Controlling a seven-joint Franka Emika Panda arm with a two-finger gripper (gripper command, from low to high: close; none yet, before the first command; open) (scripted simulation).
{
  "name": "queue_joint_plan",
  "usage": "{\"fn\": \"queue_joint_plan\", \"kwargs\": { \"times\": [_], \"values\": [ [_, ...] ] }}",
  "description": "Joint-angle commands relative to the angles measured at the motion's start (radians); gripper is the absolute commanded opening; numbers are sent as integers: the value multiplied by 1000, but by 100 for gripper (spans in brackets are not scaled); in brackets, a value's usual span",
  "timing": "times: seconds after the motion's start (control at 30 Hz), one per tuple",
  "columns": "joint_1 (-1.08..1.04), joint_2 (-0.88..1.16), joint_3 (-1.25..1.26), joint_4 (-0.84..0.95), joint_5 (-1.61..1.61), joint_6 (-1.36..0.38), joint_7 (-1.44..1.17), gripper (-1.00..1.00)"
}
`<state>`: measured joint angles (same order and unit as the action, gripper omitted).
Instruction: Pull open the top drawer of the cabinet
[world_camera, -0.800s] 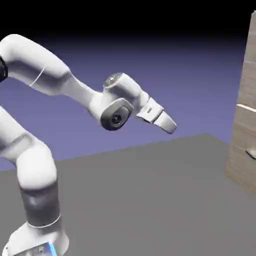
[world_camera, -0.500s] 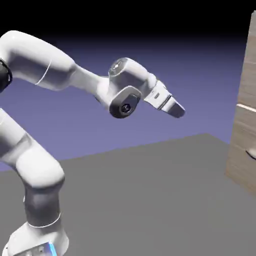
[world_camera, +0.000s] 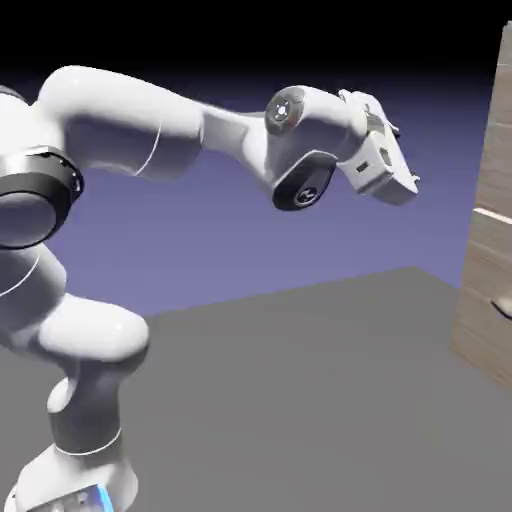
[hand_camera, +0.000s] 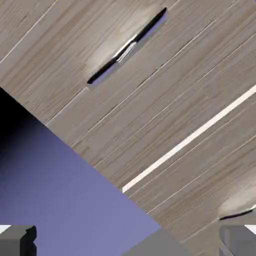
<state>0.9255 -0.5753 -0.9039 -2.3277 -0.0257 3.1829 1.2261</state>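
Exterior view: arm (world_camera: 150, 140) stretched to the right, gripper (world_camera: 405, 185) raised in open air, well apart from the cabinet (world_camera: 488, 230) at the right edge. Cabinet stands on the grey table (world_camera: 300, 400). A pale seam (world_camera: 492, 215) crosses its front; a small handle (world_camera: 500, 307) shows on the panel below it.

Hand view: rolled, so the wood grain runs diagonally. Top drawer (hand_camera: 100, 100) fills the upper half, its front flush with the cabinet face, shut. Its handle (hand_camera: 127, 47) sits toward the upper middle, dark slot with a grey bar. Seam (hand_camera: 190, 140) below it, then lower panel (hand_camera: 220, 185). Fingertips (hand_camera: 17, 239) at the two bottom corners, spread wide, nothing between them, touching nothing.
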Motion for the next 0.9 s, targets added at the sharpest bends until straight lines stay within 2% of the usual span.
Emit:
{"fn": "queue_joint_plan", "kwargs": {
  "times": [0.0,0.87],
  "values": [
    [36,0,-36,19,-1,6,19,0],
    [979,-6,-968,517,-28,156,520,0]
  ]
}}
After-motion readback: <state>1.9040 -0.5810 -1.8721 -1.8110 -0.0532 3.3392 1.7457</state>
